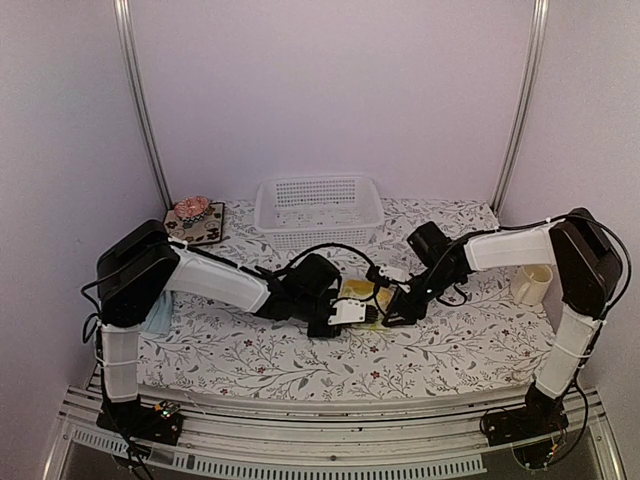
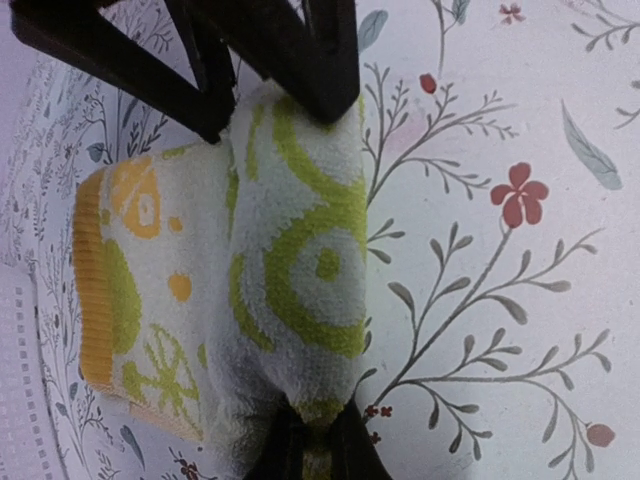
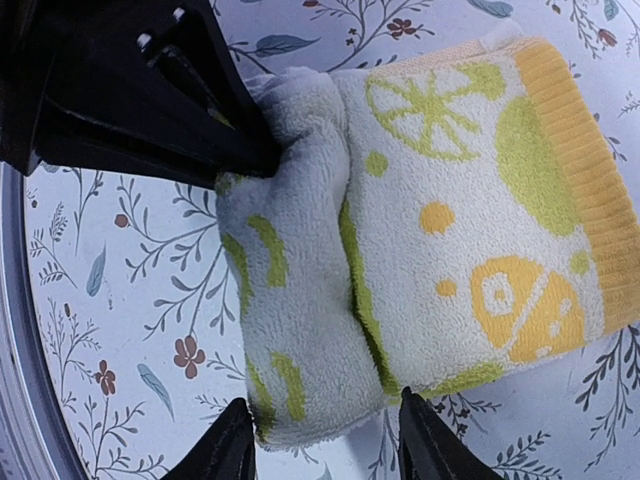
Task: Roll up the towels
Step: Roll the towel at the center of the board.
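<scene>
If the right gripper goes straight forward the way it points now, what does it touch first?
The towel: its rolled end lies between the open fingers of the right gripper, so it would likely push into the roll at once. Beyond, the left gripper pinches the far end.

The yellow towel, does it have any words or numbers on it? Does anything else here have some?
There is no readable text anywhere.
The yellow towel shows only lemon and swirl pictures, the tablecloth only flowers, and the basket and cup look blank.
</scene>
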You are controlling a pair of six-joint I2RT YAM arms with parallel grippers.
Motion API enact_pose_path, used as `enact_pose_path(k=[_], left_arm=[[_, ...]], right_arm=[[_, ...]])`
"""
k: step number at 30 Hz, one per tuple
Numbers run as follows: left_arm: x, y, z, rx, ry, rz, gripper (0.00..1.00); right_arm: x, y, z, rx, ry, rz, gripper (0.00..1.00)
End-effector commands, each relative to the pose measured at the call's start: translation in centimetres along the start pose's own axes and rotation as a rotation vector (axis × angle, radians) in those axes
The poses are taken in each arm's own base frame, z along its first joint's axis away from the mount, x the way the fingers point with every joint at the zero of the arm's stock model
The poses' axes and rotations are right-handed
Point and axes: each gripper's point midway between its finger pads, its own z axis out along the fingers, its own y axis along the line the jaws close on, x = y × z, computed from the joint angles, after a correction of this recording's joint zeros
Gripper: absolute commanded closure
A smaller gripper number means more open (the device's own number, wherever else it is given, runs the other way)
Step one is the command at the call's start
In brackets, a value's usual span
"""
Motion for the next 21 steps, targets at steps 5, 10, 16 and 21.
enact_pose_path(k=[5, 10, 16, 21], left_arm=[[4.3, -5.2, 0.7, 0.227, 0.146, -0.116, 1.00], [4.3, -5.2, 0.8, 0.257, 0.147, -0.160, 1.00], [4.6, -5.3, 0.8, 0.282, 0.163, -0.188, 1.00], [4.6, -5.0, 0.7, 0.286, 0.159, -0.213, 1.00]], right_arm=[[-1.8, -1.2, -3.0, 0.107, -0.115, -0.060, 0.49], [-1.8, -0.6, -4.4, 0.157, -0.164, -0.131, 0.45], [-1.9, -0.1, -6.4, 0.236, -0.225, -0.192, 0.00], [-3.2, -1.2, -9.1, 0.389, -0.301, -0.197, 0.01]])
